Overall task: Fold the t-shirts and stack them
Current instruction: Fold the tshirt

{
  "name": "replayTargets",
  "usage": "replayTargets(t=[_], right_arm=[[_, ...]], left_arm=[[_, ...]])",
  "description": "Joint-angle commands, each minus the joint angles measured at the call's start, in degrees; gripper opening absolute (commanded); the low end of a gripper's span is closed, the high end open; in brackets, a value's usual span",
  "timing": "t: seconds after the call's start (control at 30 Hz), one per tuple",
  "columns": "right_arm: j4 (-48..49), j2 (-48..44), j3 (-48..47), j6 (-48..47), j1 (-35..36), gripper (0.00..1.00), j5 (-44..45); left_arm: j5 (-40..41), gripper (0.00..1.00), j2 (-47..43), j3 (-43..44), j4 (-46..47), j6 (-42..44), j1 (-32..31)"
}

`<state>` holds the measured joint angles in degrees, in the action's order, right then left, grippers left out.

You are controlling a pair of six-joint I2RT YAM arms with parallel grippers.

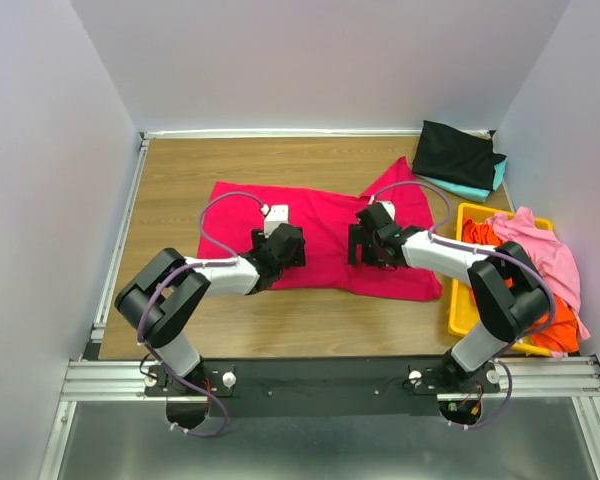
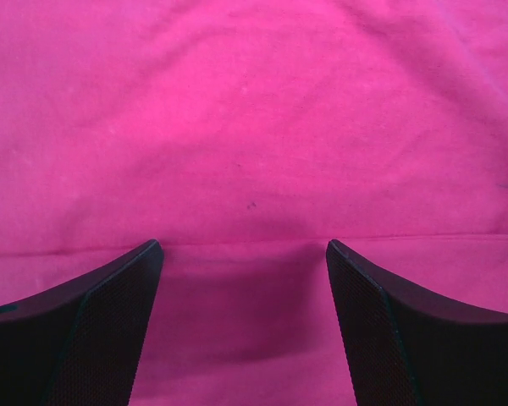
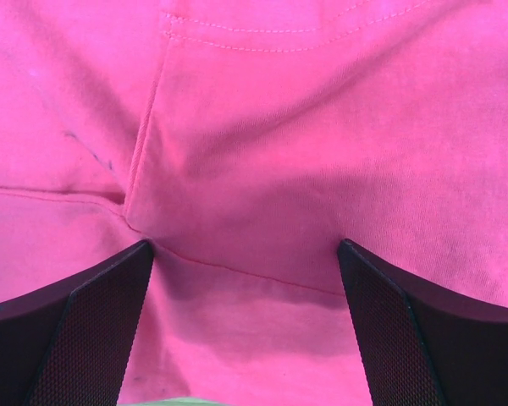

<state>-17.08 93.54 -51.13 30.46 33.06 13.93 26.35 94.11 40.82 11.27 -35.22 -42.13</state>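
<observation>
Wood table (image 1: 170, 185) w/ red tee (image 1: 315, 215), black tee (image 1: 458, 152), teal tee (image 1: 472, 189), yellow bin (image 1: 459, 295)

The large t-shirt (image 1: 325, 240) at the table's middle is plain crimson-red (nearer hot pink in the wrist views). The table (image 1: 180, 185) is brown wood grain. At its far right corner a black t-shirt (image 1: 458, 152) lies on a teal t-shirt (image 1: 472, 189). By the right edge, the yellow bin (image 1: 459, 300) holds a pink t-shirt (image 1: 545, 250) and an orange t-shirt (image 1: 560, 330). The left gripper (image 2: 244, 254) and right gripper (image 3: 245, 252) are black, finely meshed.
</observation>
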Motion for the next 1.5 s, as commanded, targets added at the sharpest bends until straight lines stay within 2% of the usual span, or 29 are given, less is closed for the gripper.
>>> replayTargets(t=[0.0, 0.2, 0.7, 0.97, 1.27, 1.47], right_arm=[[-0.23, 0.86, 3.22, 2.15, 0.51, 0.96, 2.68], [-0.41, -1.77, 8.06, 3.12, 0.87, 0.96, 1.45], [-2.69, -9.59, 15.09, 4.78, 2.54, 0.96, -4.00], [-3.75, -12.68, 15.63, 5.23, 2.62, 0.96, -3.65], [-4.28, -8.64, 14.22, 6.54, 2.62, 0.97, 1.71], [-4.72, -10.74, 13.17, 5.58, 2.54, 0.98, 3.64]], left_arm=[[2.04, 0.86, 1.52, -2.31, -1.77, -3.44, -0.85], [1.78, 0.86, 0.99, -5.04, -4.49, -6.61, -2.16], [3.44, 0.86, 0.64, -5.58, -16.26, -19.09, -11.92], [3.80, 0.87, -1.90, -4.96, -18.91, -19.88, -12.54], [4.15, 0.87, -7.09, -5.92, -20.76, -21.29, -12.54], [9.06, 0.87, -11.30, -4.09, -25.15, -21.12, -12.63]])
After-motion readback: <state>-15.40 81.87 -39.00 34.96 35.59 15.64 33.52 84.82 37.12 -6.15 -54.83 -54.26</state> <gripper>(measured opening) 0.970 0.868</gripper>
